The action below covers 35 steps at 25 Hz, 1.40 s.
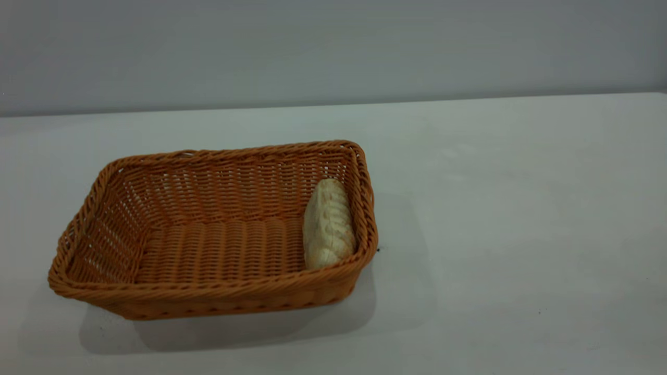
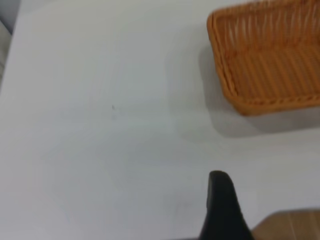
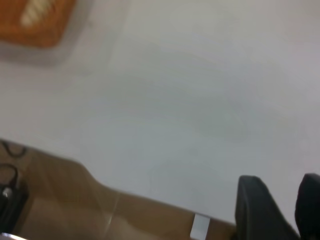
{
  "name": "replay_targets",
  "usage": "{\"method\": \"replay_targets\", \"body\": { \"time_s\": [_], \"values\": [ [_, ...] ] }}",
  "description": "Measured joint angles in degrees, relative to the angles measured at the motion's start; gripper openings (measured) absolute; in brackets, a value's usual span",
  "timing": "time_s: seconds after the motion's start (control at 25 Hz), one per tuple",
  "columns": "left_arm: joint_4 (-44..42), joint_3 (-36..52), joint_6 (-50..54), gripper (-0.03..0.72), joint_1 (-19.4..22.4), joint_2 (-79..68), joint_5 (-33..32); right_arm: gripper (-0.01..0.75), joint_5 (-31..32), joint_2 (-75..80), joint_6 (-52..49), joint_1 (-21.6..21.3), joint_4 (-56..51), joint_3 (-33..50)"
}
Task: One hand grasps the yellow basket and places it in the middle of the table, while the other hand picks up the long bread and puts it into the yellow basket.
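The yellow basket point(image 1: 208, 294) stands on the white table point(image 1: 521, 208), left of the middle in the exterior view. The long bread point(image 1: 328, 224) lies inside it against the right-hand short wall, pale side up. Neither arm shows in the exterior view. My left gripper point(image 2: 220, 200) is off to one side, over bare table near the table's edge, apart from the basket point(image 2: 270, 65); only a black part of it shows. My right gripper point(image 3: 292, 187) is open and empty near the table's edge, far from the basket point(image 3: 30, 35) and the bread point(image 3: 40, 12).
A grey wall runs behind the table. Both wrist views show the table's edge with brown floor point(image 3: 60, 200) beyond it. Black cables point(image 3: 7, 185) lie on that floor, and a small white tag point(image 3: 201, 226) sits at the edge.
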State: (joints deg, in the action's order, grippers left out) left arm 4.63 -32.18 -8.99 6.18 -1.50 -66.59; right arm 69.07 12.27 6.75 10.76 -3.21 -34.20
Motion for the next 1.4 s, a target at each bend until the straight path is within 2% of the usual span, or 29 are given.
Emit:
{"method": "replay_targets", "body": {
  "time_s": [0.16,1.16,1.4],
  "values": [
    [0.0,3.4,1.0,0.537,0.0,0.0,0.6,0.237,-4.9,0.0,0.0,0.0,0.6,5.3],
    [-0.1,4.0,1.4,0.537,0.0,0.0,1.3,0.238,-3.4,-0.1,0.0,0.0,1.3,6.0],
    [-0.1,4.0,1.4,0.537,0.0,1.0,1.3,0.238,-3.3,-4.9,0.0,-4.7,1.3,6.0]
  ]
}}
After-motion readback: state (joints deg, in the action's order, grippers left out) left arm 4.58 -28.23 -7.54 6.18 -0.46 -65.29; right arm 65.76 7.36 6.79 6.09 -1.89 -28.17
